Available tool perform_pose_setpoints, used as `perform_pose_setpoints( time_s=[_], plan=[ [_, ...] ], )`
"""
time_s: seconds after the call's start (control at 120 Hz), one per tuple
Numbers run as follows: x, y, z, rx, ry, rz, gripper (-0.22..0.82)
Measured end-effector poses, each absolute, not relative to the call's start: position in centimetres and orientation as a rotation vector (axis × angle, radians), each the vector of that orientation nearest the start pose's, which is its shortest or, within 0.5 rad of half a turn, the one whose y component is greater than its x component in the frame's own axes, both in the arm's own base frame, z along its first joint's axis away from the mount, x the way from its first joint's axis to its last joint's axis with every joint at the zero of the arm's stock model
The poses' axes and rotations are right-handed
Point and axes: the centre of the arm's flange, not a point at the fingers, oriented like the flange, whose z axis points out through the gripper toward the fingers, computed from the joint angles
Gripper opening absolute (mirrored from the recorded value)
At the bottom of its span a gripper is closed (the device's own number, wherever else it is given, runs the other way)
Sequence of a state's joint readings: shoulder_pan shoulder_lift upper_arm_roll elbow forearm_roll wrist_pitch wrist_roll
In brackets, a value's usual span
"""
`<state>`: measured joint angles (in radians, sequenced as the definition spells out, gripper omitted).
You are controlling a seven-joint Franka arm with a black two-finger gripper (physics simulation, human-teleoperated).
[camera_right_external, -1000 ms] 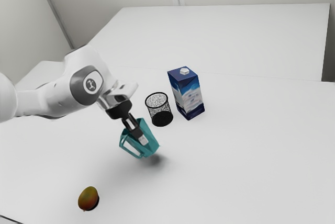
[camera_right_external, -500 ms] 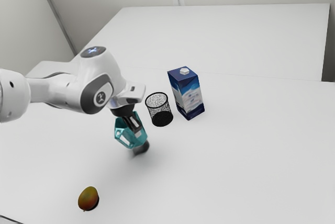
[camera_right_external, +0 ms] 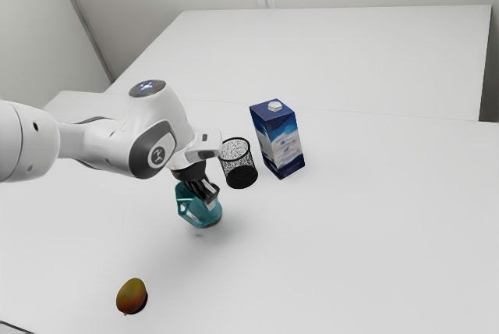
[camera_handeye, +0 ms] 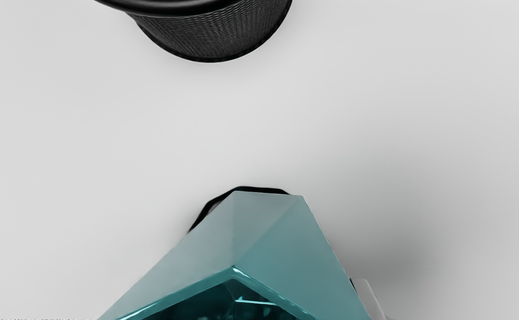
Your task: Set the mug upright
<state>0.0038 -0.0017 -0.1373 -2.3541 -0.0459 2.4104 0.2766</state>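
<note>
And round it comes! The mug (camera_right_external: pixel 204 214) is swinging nearer to upright in the exterior view, where 1.0 s ago it leaned hard with its handle slung low; since 0.5 s ago the hand has shifted to the exterior view's right and dipped a touch, bringing the mug's top down with it. That's the turn the task wants, mostly made by the look of it, leaving the last bit of tilt and a gentle set-down. The gripper (camera_right_external: pixel 208 197) has the mug pinched, I judge, with 1 fingertip (camera_handeye: pixel 369 298) beside the wall in the wrist view; finger number 2 is tucked out of sight there behind the teal. The mug is at the hand, over the table (camera_right_external: pixel 335 232), near the mesh cup (camera_right_external: pixel 238 172), but touching down? Can't call it: the base is hard to read. A dark edge (camera_handeye: pixel 203 214) peeks past the mug, and whether that's base or finger, I can't say. The mug's near rim is cut off in the wrist view, and so is the mesh cup's top. Let go tilted and it could topple!
</note>
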Motion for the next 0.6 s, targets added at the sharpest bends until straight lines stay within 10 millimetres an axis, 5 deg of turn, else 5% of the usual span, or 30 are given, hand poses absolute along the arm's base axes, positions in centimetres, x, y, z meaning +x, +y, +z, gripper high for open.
perform_pose_setpoints(
  time_s=[0.408, 0.6],
  plan=[
    [50.1, -7.0, 35.2, -3.125, 0.501, -0.14, 0.27],
    [49.5, -9.6, 40.0, -3.096, 0.56, -0.212, 0.47]
  ],
)
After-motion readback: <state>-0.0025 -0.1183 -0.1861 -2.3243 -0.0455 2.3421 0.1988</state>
